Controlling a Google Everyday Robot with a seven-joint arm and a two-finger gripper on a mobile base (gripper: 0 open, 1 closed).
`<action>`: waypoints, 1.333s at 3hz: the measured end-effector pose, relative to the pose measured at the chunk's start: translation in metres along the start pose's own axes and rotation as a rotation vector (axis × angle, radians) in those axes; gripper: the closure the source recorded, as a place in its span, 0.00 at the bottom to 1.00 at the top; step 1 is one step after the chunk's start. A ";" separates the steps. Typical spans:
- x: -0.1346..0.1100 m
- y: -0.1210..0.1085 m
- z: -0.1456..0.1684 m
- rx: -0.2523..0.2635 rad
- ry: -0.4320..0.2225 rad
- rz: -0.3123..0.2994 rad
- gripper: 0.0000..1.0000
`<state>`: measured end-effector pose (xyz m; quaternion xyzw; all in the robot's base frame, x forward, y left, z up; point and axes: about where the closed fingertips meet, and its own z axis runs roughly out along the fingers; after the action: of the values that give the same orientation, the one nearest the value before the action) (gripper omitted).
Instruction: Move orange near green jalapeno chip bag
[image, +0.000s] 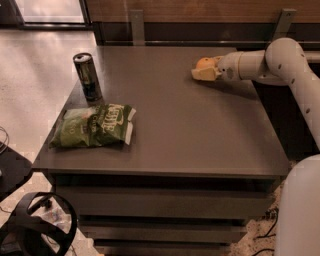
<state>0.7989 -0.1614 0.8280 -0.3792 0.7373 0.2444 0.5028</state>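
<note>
The orange (203, 62) sits at the far right of the dark table (200, 135), between the pale fingers (202, 74) of my gripper (204, 69). The gripper reaches in from the right on the white arm and is shut on the orange, low at the table surface. The green jalapeno chip bag (92, 125) lies flat near the table's front left edge, far from the orange. The lower part of the orange is hidden by the fingers.
A dark upright drink can (88, 77) stands at the left edge, just behind the chip bag. The white arm (280, 62) spans the table's right side. A wall and rail run behind the table. Cables and a dark wheel lie on the floor at the lower left.
</note>
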 end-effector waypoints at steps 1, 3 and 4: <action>0.000 0.000 0.000 0.000 0.000 0.000 1.00; 0.000 0.000 0.000 0.000 0.000 0.000 1.00; 0.000 0.000 0.000 0.000 0.000 0.000 1.00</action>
<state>0.7989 -0.1614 0.8283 -0.3792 0.7373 0.2442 0.5029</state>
